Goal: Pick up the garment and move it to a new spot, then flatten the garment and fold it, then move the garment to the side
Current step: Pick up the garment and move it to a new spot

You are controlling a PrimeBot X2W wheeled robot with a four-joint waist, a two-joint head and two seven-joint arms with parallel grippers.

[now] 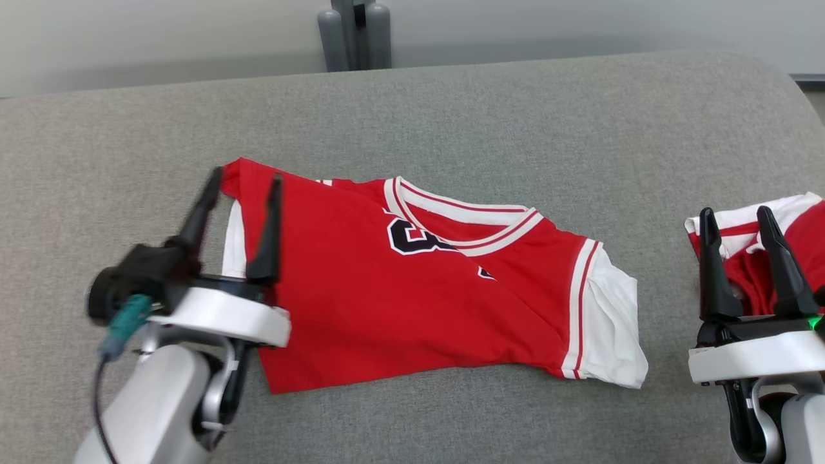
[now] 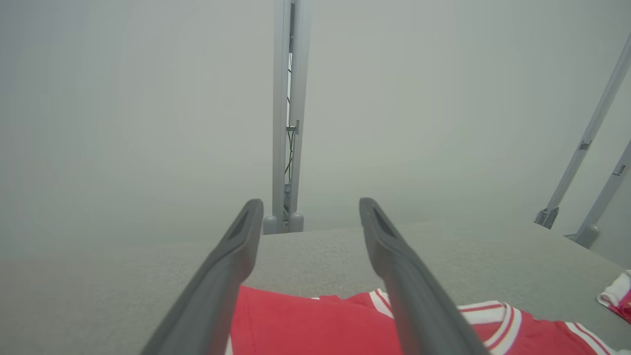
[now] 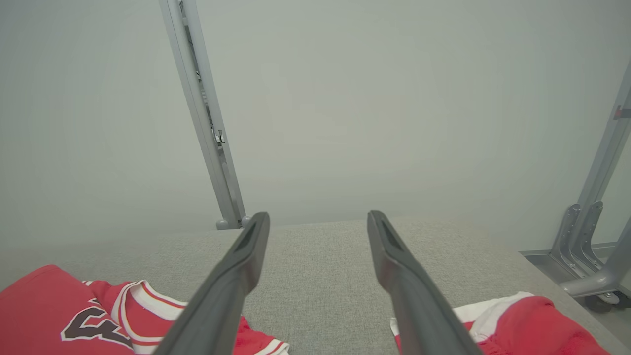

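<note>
1. Left gripper [image 1: 246, 179]: fingers spread, gripping nothing. The red jersey [image 1: 412, 290] lies on the grey padded surface [image 1: 451, 109]. From the head view, its left edge and white sleeve [image 1: 232, 241] sit between and under the fingers. Risk: a fingertip snags the sleeve as the arm lifts away and drags the cloth out of shape.
2. Ahead and to the right of that gripper, the jersey's body is lapped over on a slant and the collar [image 1: 464, 219] is skewed. Risk: the next fold lands crooked, with edges mismatched.
3. Right gripper [image 1: 736, 214]: also spread and empty, well apart from the jersey's right sleeve [image 1: 609, 322]. A second red-and-white garment [image 1: 796, 235] lies bunched just behind its fingers. Risk: closing here catches the wrong cloth.
</note>
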